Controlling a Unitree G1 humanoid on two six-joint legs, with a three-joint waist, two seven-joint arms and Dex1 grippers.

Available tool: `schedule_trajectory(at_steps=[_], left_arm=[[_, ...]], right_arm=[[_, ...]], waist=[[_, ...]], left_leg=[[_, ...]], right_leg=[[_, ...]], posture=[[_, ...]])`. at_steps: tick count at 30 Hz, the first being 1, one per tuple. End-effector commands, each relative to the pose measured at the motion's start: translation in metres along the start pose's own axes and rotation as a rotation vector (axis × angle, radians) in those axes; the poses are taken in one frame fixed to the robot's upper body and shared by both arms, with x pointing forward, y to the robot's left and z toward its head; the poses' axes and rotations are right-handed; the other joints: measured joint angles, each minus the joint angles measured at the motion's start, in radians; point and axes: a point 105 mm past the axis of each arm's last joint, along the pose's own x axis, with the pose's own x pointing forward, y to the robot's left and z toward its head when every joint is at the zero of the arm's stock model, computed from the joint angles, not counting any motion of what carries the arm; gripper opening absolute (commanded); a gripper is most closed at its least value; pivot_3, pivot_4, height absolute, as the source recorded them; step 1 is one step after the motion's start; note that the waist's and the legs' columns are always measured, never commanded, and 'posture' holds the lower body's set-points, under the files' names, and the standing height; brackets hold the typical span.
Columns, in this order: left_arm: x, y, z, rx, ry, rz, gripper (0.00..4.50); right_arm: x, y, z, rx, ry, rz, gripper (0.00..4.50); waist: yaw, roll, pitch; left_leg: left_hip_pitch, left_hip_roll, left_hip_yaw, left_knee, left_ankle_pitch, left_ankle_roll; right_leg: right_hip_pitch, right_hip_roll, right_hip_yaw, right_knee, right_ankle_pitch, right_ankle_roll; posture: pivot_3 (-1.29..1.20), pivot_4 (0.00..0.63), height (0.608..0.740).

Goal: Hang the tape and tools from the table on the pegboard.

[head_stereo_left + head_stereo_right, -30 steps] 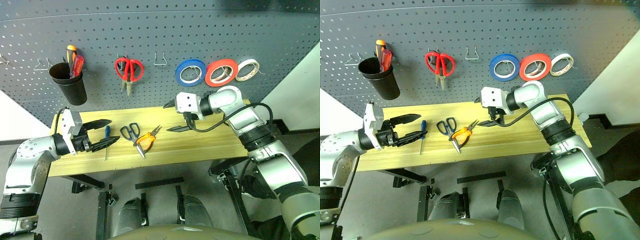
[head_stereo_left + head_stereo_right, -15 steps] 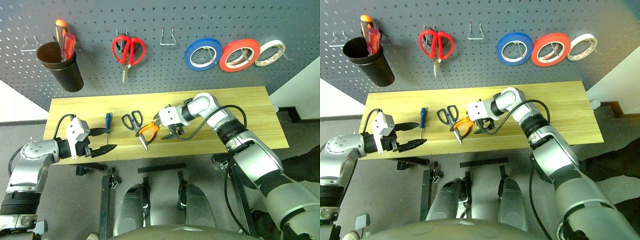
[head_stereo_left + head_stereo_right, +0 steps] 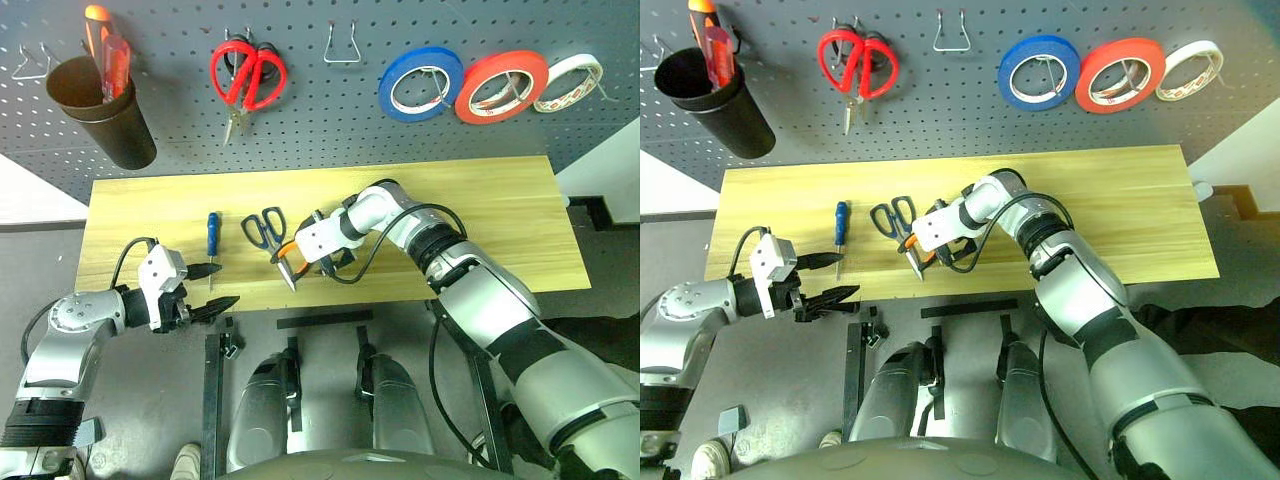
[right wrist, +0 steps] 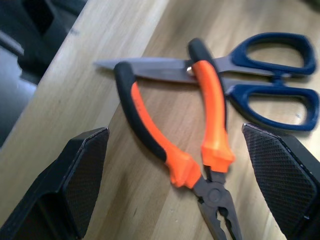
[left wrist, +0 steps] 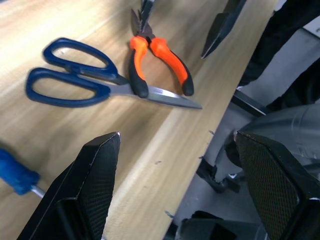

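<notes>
The blue tape [image 3: 420, 84] hangs on the pegboard [image 3: 300, 140]. On the table [image 3: 480, 200] lie the blue-handled screwdriver [image 3: 212, 232], the dark-blue scissors [image 3: 264, 228] and, across the scissors' blades, the orange-and-black pliers [image 4: 200, 125]. My right gripper [image 3: 305, 255] is low over the pliers and open, with a finger on each side of the handles and neither touching them. At the table's front edge, just left of the screwdriver's tip, my left gripper [image 3: 218, 287] is open and empty. It faces the scissors [image 5: 70, 80] and pliers [image 5: 160, 60].
A red tape [image 3: 501, 86] and a white tape [image 3: 570, 82] hang right of the blue one. Red scissors [image 3: 247, 75] hang beside an empty wire hook [image 3: 342, 45]. A black cup [image 3: 100, 125] holding red and orange screwdrivers hangs at the left. The table's right half is bare.
The view has tilted down over the table. My right gripper has come down and leftwards from above the table to straddle the pliers. My left gripper has sunk well down at the front edge.
</notes>
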Motion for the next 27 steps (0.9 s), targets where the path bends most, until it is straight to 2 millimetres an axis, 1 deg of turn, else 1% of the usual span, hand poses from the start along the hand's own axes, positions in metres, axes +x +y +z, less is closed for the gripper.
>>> schedule_trajectory(at_steps=[1, 5, 9, 13, 18, 27], left_arm=[[-0.006, -0.001, 0.004, 0.011, -0.008, 0.022, 3.84], [-0.008, -0.003, 0.002, 0.009, 0.003, 0.035, 3.84], [-0.010, -0.005, 0.002, 0.002, 0.000, 0.041, 3.84], [-0.012, -0.006, 0.002, -0.005, -0.007, 0.046, 3.84], [-0.014, -0.011, 0.003, -0.015, -0.011, 0.046, 3.84], [-0.018, -0.020, 0.003, -0.039, -0.027, 0.049, 3.84]], right_arm=[[0.001, -0.013, 0.009, -0.090, 0.036, -0.024, 4.48], [0.004, -0.018, 0.010, -0.120, 0.080, -0.028, 4.48], [0.006, -0.016, 0.003, -0.150, 0.144, -0.009, 4.48], [0.009, -0.018, 0.003, -0.162, 0.174, -0.007, 4.48], [0.014, -0.016, 0.006, -0.143, 0.186, 0.011, 4.48], [0.022, -0.015, 0.010, -0.156, 0.205, 0.023, 4.48]], waist=[[0.000, 0.000, 0.000], [0.000, 0.000, 0.000], [0.003, 0.000, 0.000], [0.003, 0.000, 0.000], [0.001, 0.000, 0.000], [0.004, 0.000, 0.000]], left_leg=[[0.000, 0.000, 0.000, 0.000, 0.000, 0.000], [0.000, 0.000, 0.002, -0.002, 0.000, -0.001], [0.000, 0.000, 0.002, -0.004, 0.001, -0.002], [0.000, 0.000, 0.003, -0.008, 0.002, -0.004], [0.000, 0.000, 0.004, -0.013, 0.003, -0.006], [0.000, 0.001, 0.010, -0.014, 0.004, -0.006]], right_leg=[[0.000, 0.000, 0.000, 0.000, 0.000, 0.000], [-0.001, 0.000, 0.000, 0.000, 0.000, 0.000], [-0.002, 0.000, 0.000, 0.000, -0.001, -0.001], [-0.004, 0.000, 0.000, -0.001, -0.001, -0.001], [-0.007, 0.000, 0.000, -0.001, -0.003, -0.004], [-0.009, 0.000, 0.000, -0.001, -0.003, -0.004]], posture=[[0.27, 0.449, 0.740], [0.28, 0.447, 0.740], [0.30, 0.443, 0.740], [0.31, 0.440, 0.740], [0.33, 0.437, 0.740], [0.36, 0.437, 0.740]])
